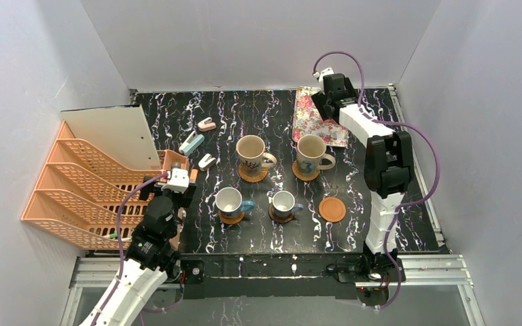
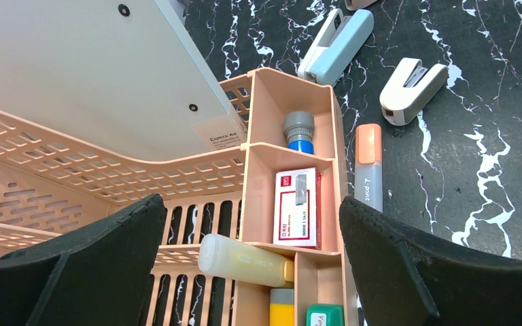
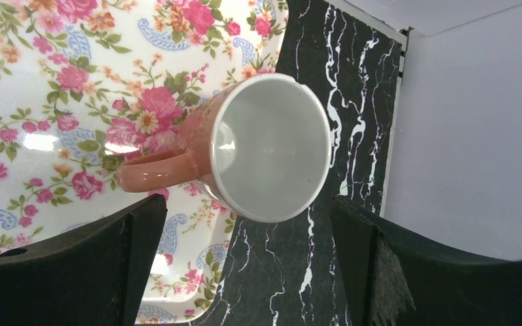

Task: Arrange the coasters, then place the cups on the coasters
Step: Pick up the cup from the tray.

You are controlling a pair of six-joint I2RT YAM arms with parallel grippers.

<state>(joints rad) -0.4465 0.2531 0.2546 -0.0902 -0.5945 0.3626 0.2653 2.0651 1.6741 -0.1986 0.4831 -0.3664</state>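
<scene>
Near left, the left end effector [image 2: 251, 224] gapes over a desk organizer [image 2: 258, 102]. At centre, four cups [image 1: 251, 152] occupy coasters [image 1: 253, 175]; one coaster [image 1: 332, 209] lies unoccupied. Far right, the right end effector [image 3: 248, 217] spreads above a cup [image 3: 272, 146] on the floral tray [image 3: 54, 81], hidden overhead.

Four cups stand upright on coasters [image 1: 253, 176], two large beige cups [image 1: 250, 151] [image 1: 310, 151] behind two smaller white-lined cups [image 1: 229, 201] [image 1: 283, 202], an orange-brown coaster [image 1: 332, 209] lies bare rightward, and a reddish-handled cup [image 3: 265, 146] sits on the floral tray [image 3: 41, 102].
</scene>
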